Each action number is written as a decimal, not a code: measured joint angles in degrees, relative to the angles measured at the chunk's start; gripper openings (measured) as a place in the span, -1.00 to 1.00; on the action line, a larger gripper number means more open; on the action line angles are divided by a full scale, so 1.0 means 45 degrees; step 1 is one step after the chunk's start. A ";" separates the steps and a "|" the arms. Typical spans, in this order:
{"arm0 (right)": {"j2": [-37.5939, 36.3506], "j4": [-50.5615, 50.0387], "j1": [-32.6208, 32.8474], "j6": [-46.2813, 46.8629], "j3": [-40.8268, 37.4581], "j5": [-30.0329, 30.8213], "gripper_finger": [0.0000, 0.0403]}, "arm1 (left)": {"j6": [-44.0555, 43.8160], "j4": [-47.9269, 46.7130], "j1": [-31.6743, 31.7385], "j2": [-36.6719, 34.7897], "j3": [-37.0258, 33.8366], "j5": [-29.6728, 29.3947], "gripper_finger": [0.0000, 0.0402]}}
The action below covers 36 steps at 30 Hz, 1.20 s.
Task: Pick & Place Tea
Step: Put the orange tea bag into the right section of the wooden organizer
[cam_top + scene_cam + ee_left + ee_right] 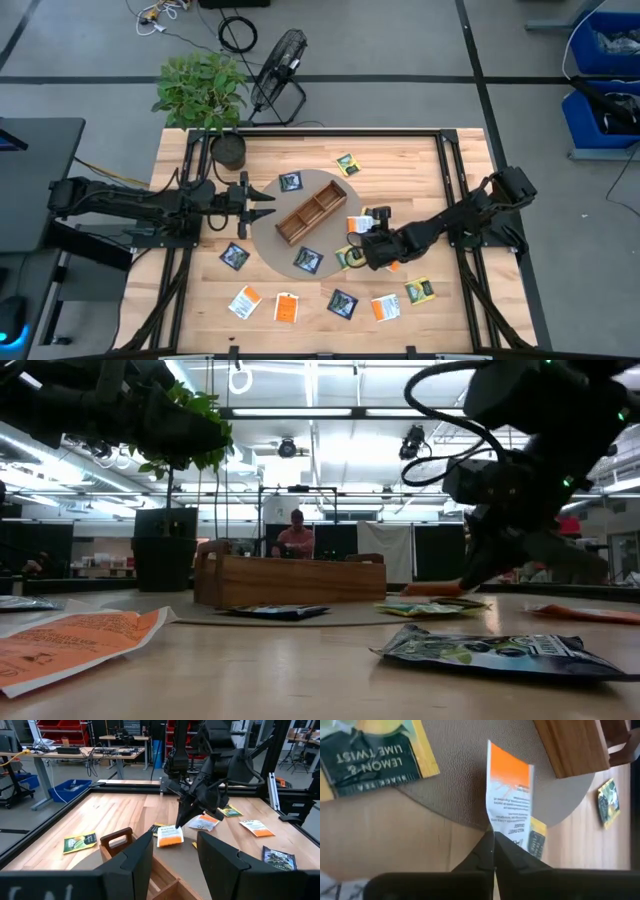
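— How do the jaws stand?
— The right gripper (492,851) is pinched tight on the corner of an orange packet (509,790). The left gripper (172,851) has its fingers (131,860) apart, with nothing between them.
— Where's that packet?
— At the edge of the round mat (262,240), just right of the tray (311,211). The left wrist view shows it tilted up from the table (400,165), its upper corner in the right fingers. A yellow packet (536,842) lies under it.
— And the left arm?
— It hangs over the mat's left edge, pointing at the tray's handle (116,839).
— The other tea?
— Scattered flat on the table. Navy packets (290,182) lie around the mat, orange ones (286,307) along the near edge, a green one (347,164) beyond the tray.
— Anything else?
— A potted plant (203,88) stands at the far left corner. A person (296,535) sits in the room behind.
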 joint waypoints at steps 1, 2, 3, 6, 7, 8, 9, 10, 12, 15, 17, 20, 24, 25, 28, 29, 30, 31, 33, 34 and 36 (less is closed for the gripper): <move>0.0000 -0.0533 0.0000 -0.0023 0.0311 -0.0128 -0.98 | -0.0004 0.0000 0.0000 0.0000 0.0000 0.0000 -0.20; 0.0000 -0.1040 -0.0005 -0.0042 0.0677 -0.0371 -0.98 | -0.0004 0.0000 0.0000 0.0000 0.0000 0.0000 -0.20; 0.0000 -0.1500 -0.0005 -0.0083 0.1046 -0.0685 -0.98 | -0.0004 0.0000 0.0000 0.0009 0.0000 0.0000 -0.20; 0.0000 -0.2567 -0.0099 -0.0419 0.2173 -0.1735 -0.99 | 0.0001 -0.0014 0.0000 0.0171 0.0000 0.0000 -0.20; -0.0004 -0.2806 -0.0170 -0.0623 0.2583 -0.2123 -0.99 | 0.0067 0.0057 0.0000 0.0278 0.0000 0.0000 -0.20; -0.0035 -0.2979 -0.0262 -0.0809 0.2963 -0.2512 -0.99 | 0.0165 0.0129 0.0001 0.0412 0.0000 0.0000 -0.20; -0.0081 -0.3108 -0.0354 -0.1000 0.3329 -0.2799 -0.99 | 0.0300 0.0168 0.0002 0.0553 0.0000 0.0000 -0.20; -0.0119 -0.3260 -0.0464 -0.1209 0.3692 -0.3074 -0.99 | 0.0358 0.0323 0.0000 0.0712 0.0000 0.0000 -0.20; -0.0166 -0.3757 -0.0683 -0.1513 0.4404 -0.3563 -0.99 | 0.0375 0.0808 0.0000 0.1058 0.0000 -0.0010 -0.20; -0.0180 -0.5010 -0.1069 -0.1784 0.5633 -0.4149 -0.99 | 0.0386 0.1739 0.0000 0.1816 0.0000 -0.0019 -0.20; -0.0185 -0.5723 -0.1436 -0.2027 0.6446 -0.4706 -0.99 | 0.0387 0.2364 -0.0029 0.2382 0.0085 -0.0010 -0.20; -0.0189 -0.6192 -0.2118 -0.2549 0.7539 -0.5747 -1.00 | 0.0394 0.2323 -0.0196 0.3221 0.0676 -0.0010 -0.20; -0.0194 -0.6457 -0.2992 -0.3094 0.8656 -0.6821 -1.00 | 0.0391 0.2115 -0.0471 0.4667 0.2054 0.0007 -0.20; -0.0194 -0.6562 -0.3199 -0.3116 0.8845 -0.6859 -1.00 | 0.0394 0.2001 -0.0529 0.5066 0.2426 0.0006 -0.20; -0.0198 -0.7013 -0.3652 -0.3004 0.9253 -0.6913 -1.00 | 0.0385 0.1880 -0.0608 0.6115 0.3277 0.0005 -0.20; -0.0199 -0.7117 -0.3770 -0.2942 0.9304 -0.6971 -1.00 | 0.0380 0.1902 -0.0640 0.6446 0.3532 0.0000 -0.20; -0.0199 -0.7168 -0.3850 -0.2871 0.9308 -0.7022 -1.00 | 0.0394 0.1920 -0.0641 0.6744 0.3759 0.0003 -0.20; -0.0199 -0.7177 -0.3903 -0.2825 0.9308 -0.7051 -1.00 | 0.0424 0.1897 -0.0641 0.6963 0.3890 0.0000 -0.20; -0.0199 -0.7160 -0.3976 -0.2836 0.9308 -0.7126 -1.00 | 0.0425 0.1888 -0.0641 0.7414 0.4212 -0.0091 -0.20; -0.0199 -0.7141 -0.3993 -0.2906 0.9308 -0.7121 -1.00 | 0.0421 0.1898 -0.0641 0.7582 0.4339 -0.0193 -0.20; -0.0199 -0.6977 -0.3993 -0.2896 0.9308 -0.7121 -1.00 | 0.0404 0.1906 -0.0641 0.7899 0.4593 -0.0339 -0.20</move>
